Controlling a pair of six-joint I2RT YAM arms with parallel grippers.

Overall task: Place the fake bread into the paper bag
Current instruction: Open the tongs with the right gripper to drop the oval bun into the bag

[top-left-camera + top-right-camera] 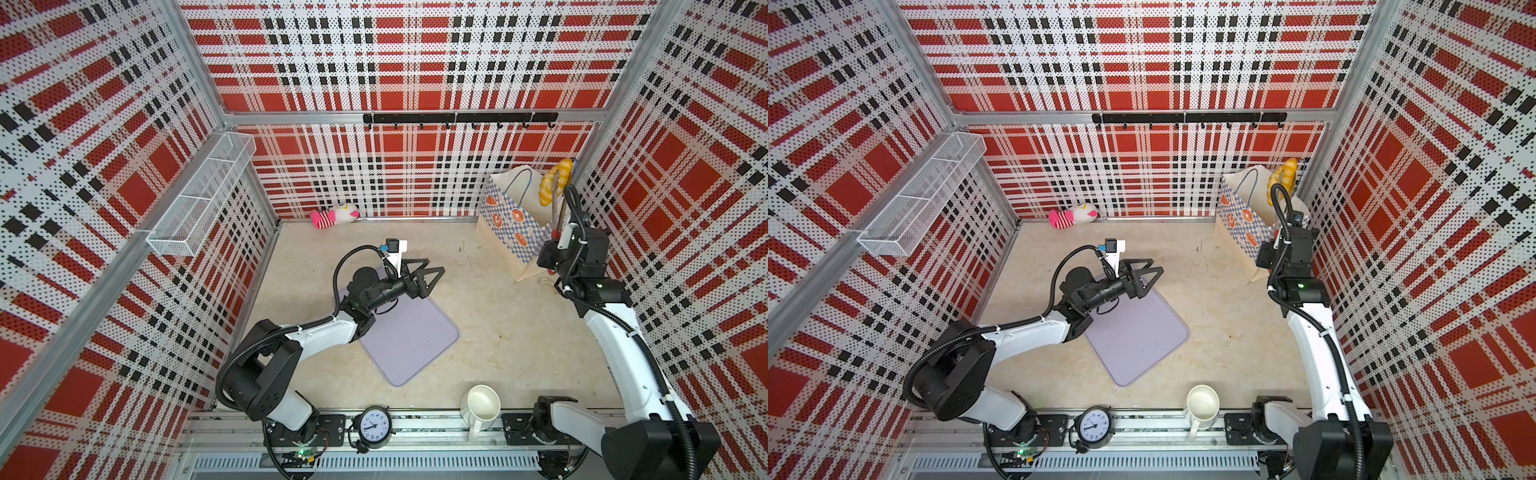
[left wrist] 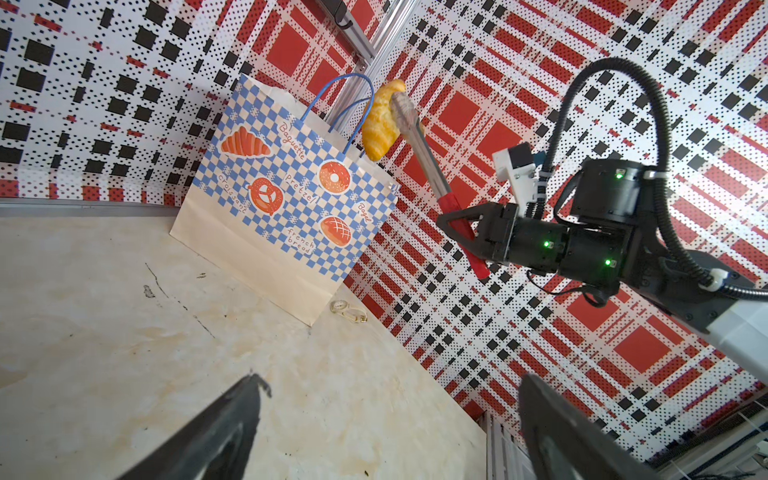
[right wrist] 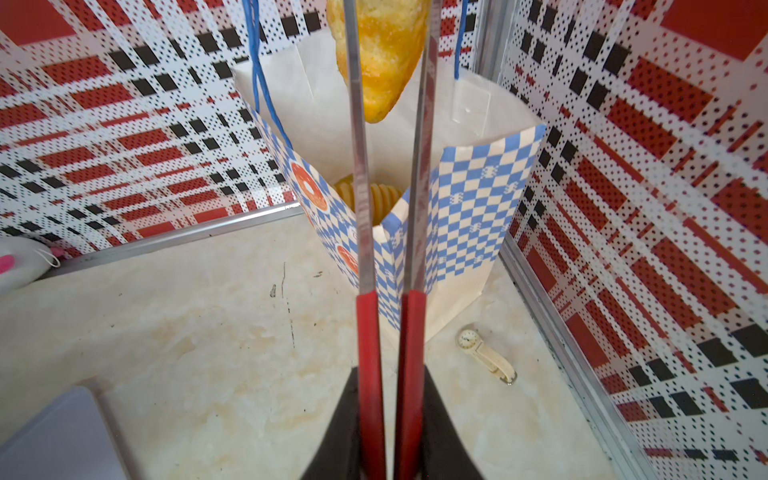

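The right pincer (image 2: 465, 232) grips red-handled tongs (image 2: 422, 149), which clamp a golden croissant (image 2: 379, 124) just above the open paper bag (image 2: 266, 245) in the far right corner of the bench (image 1: 498, 324). The left pincer (image 1: 428, 277) hangs wide open.

Paper bag (image 2: 282, 199): cream, blue-and-white checks, orange pastry prints, blue cord handles (image 3: 254, 41). Fake bread (image 2: 380, 124): glossy golden-yellow. Tongs (image 2: 417, 137): silver arms, red grips. Walls (image 1: 395, 62): red, black and white plaid, dotted throughout. Surface (image 1: 498, 332): mottled cream, dark scuffs. Mat (image 1: 409, 345): plain lavender. Plush toy (image 1: 334, 216): pink and white, striped. Jug (image 1: 484, 405): off-white.
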